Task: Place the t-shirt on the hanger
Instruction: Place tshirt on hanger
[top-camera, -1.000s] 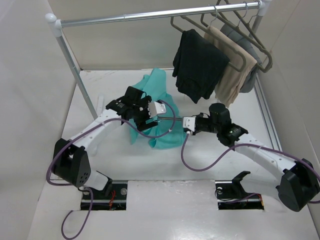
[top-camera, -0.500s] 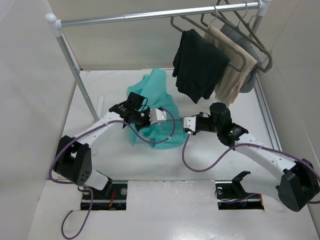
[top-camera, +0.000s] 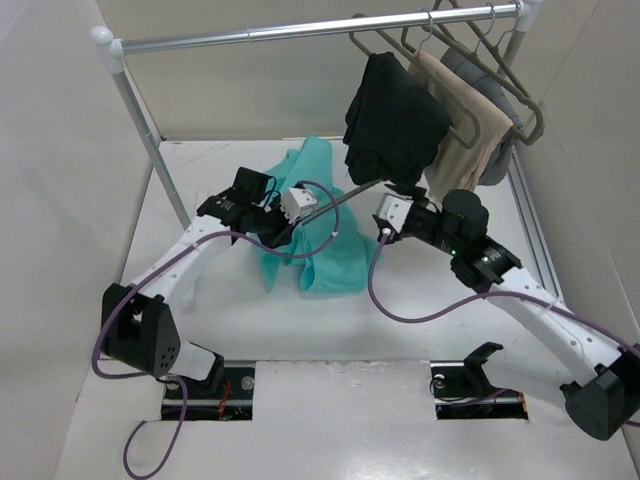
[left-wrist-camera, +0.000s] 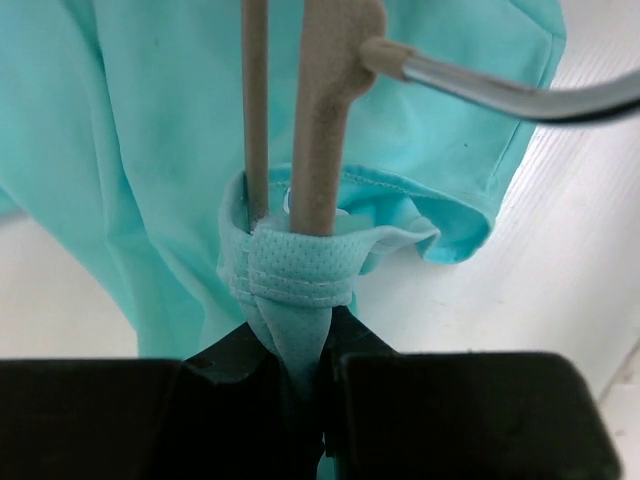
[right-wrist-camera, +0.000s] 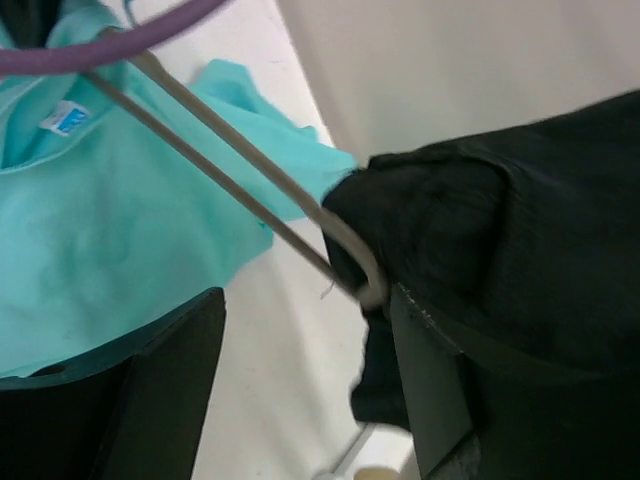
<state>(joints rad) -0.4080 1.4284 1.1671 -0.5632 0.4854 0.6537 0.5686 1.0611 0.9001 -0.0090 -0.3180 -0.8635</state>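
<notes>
Presently: left pincer (left-wrist-camera: 322, 345) clamped on t-shirt (left-wrist-camera: 120, 150) collar around hanger (left-wrist-camera: 320, 120); right pincer (right-wrist-camera: 305, 297) spread wide, hanger touching one finger.

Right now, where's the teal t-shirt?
Top view: the t-shirt lies mid-table, left of the hanging black garment, its collar pinched around the hanger by the left tool.

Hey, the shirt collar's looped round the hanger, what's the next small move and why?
Probably move the right gripper off the hanger and down to grasp the t-shirt. Its jaws stand apart, and the hanger's end seems to lie against only one finger, beside the black garment. Meanwhile the left gripper pinches the t-shirt collar wrapped round both bars. That hold should steady things.
</notes>
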